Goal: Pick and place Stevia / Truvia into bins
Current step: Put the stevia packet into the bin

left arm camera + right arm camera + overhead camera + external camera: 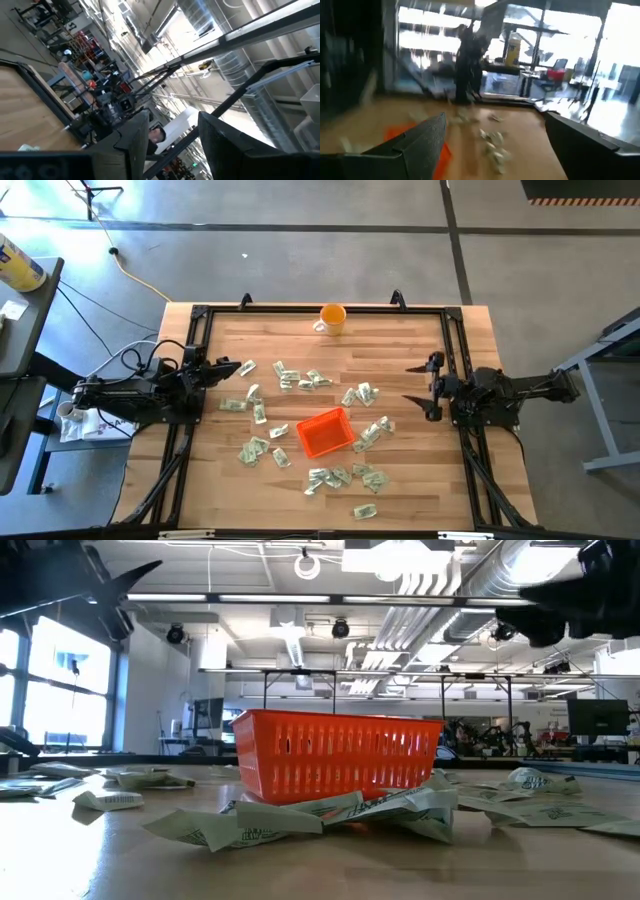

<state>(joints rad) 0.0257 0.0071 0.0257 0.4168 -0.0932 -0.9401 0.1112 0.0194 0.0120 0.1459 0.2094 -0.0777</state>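
Right, both my arms hang back at the desk's edges: my left pincer sits at the left side with fingers parted and nothing between them, and my right pincer waits at the right side, spread wide and empty too. The Stevia / Truvia sachets lie scattered flat across the wood in loose clusters on all sides of the orange tray, which sits near the middle and looks empty from above. A little heap of sachets is bunched against the tray's near wall, some crumpled and overlapping. I reckon these are feather-light paper, soft and bendy, likely to slide on the smooth desk or cling together in twos. I'd go for one with a lifted or creased edge, pinching across its short width near the middle, pressing down gently first. The orange mug stands well apart at the far edge.
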